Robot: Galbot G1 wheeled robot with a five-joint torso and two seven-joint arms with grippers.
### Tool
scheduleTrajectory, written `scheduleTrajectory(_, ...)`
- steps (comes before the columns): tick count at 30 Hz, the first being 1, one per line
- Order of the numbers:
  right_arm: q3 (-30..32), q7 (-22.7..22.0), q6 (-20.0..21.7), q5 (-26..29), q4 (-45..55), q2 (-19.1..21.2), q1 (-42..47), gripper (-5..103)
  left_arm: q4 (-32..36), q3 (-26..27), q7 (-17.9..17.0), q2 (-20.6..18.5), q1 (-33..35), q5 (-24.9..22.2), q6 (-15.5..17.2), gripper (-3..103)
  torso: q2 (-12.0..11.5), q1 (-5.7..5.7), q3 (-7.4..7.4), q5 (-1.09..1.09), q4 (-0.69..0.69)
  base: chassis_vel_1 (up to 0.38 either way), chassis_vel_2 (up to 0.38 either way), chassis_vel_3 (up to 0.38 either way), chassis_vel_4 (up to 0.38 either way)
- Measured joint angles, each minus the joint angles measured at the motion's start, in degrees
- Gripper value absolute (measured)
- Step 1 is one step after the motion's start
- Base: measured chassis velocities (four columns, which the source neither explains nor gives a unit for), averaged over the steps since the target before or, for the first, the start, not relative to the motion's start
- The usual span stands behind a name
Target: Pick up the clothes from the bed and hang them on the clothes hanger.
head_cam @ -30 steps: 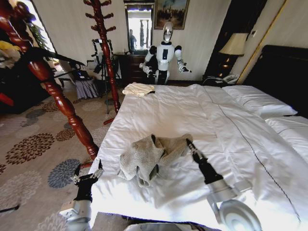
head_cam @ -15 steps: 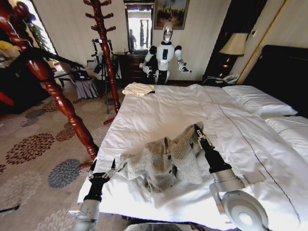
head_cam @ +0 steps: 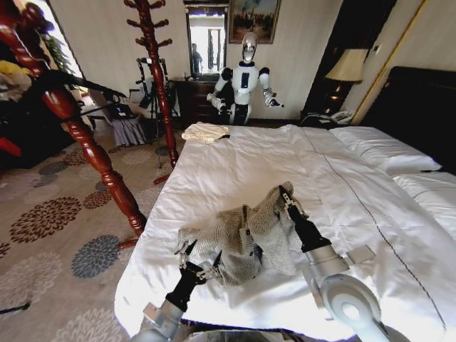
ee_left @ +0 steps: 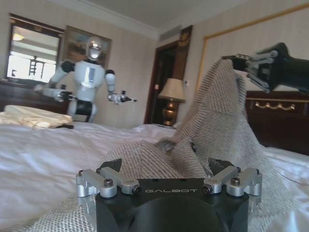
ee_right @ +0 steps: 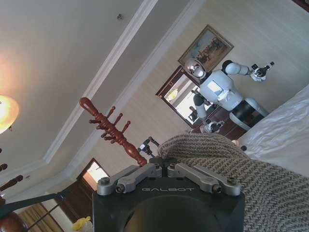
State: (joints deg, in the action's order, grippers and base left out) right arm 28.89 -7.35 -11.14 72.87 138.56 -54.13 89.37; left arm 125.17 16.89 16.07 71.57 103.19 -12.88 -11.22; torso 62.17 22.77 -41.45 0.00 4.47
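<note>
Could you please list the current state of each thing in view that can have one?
Jacket: partly lifted off the bed, one edge raised.
Right claw: shut on the jacket's raised edge.
Left claw: open, at the jacket's near edge.
Cream cloth: folded, on the bed's far corner.

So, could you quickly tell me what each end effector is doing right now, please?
Left end effector: open, at the jacket's near edge, gripping nothing.
Right end effector: shut on the jacket, holding a fold raised off the bed.

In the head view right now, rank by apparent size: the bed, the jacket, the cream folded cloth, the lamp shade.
1. bed
2. jacket
3. cream folded cloth and lamp shade: look alike in size, both far off, so unranked.
</note>
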Motion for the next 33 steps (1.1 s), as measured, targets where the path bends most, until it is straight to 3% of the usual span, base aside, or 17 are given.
scheduleTrajectory(7,0.2,0.2,0.1,-0.3,-0.4,-0.5,0.3,0,-2.0,2.8,4.8,-7.0,-4.6,-2.2,0.6,100,0.0,0.00,0.00,0.00,-0.01,0.000,0.000,0.000,0.000)
scheduleTrajectory(15,0.6,0.6,0.1,-0.5,-1.2,-0.6,0.7,0,-5.9,0.5,5.8,-12.7,-12.7,-2.4,1.5,100,0.0,0.00,0.00,0.00,0.00,0.000,0.000,0.000,0.000)
scheduleTrajectory(23,0.8,0.8,0.1,-0.7,-1.3,-0.6,0.8,0,-8.7,-4.9,6.0,-13.5,-17.5,-1.5,2.6,100,0.0,0.00,0.00,-0.01,-0.01,0.000,0.000,0.000,0.000)
scheduleTrajectory(33,1.1,0.9,0.1,-1.7,-1.4,-1.0,1.5,0,-12.9,-10.9,2.5,-9.5,-21.6,4.4,3.6,101,0.0,0.00,0.00,0.00,-0.01,0.000,0.000,0.000,0.000)
